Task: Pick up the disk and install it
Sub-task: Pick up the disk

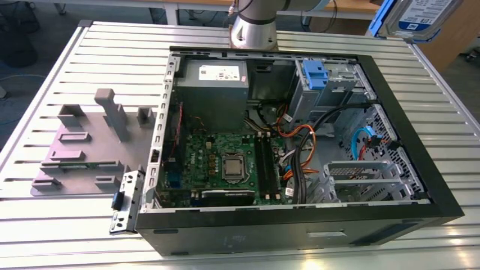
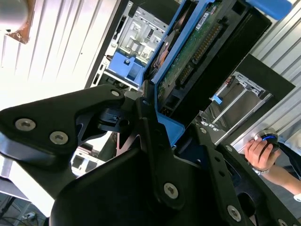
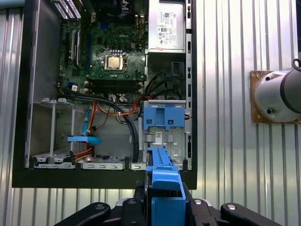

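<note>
The open black computer tower case (image 1: 300,225) lies on its side on the ribbed metal table (image 1: 90,50). The silver disk (image 3: 162,169) in its blue plastic carrier is held aloft, clear of the case; in the first wrist view it lines up with the blue latch (image 3: 162,117) on the grey drive bay. It sits edge-on between the black gripper's (image 3: 164,200) fingers (image 2: 153,136), which clamp it from both sides.

Exterior view: bright, flat overhead light. Table (image 1: 53,62) slats washed pale, case (image 1: 300,228) interior darker, soft shadow along its 9 o'clock wall. Disk (image 1: 416,17) at 1 o'clock well lit. Second wrist view: table blown out white. First wrist view: even light, striped glare on slats.
</note>
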`<act>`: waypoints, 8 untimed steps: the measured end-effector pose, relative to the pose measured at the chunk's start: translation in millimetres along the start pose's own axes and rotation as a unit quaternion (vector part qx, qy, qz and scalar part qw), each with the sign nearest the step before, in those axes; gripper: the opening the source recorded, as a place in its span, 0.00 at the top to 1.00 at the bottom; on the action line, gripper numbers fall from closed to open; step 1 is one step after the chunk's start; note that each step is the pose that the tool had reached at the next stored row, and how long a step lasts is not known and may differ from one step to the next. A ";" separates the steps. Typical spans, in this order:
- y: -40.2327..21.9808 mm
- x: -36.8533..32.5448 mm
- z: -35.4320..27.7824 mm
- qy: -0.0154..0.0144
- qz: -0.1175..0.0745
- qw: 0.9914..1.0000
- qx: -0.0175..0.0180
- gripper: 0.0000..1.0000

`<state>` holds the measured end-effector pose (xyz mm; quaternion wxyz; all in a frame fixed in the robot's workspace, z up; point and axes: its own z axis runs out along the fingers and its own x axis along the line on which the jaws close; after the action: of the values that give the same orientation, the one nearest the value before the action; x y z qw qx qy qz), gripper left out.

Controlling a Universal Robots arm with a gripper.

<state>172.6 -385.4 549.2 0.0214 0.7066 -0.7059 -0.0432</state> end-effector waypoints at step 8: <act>0.0 2.4 0.0 0.000 0.000 1.000 0.000 0.63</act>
<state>172.6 -387.8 549.2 0.0215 0.7066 -0.7059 -0.0431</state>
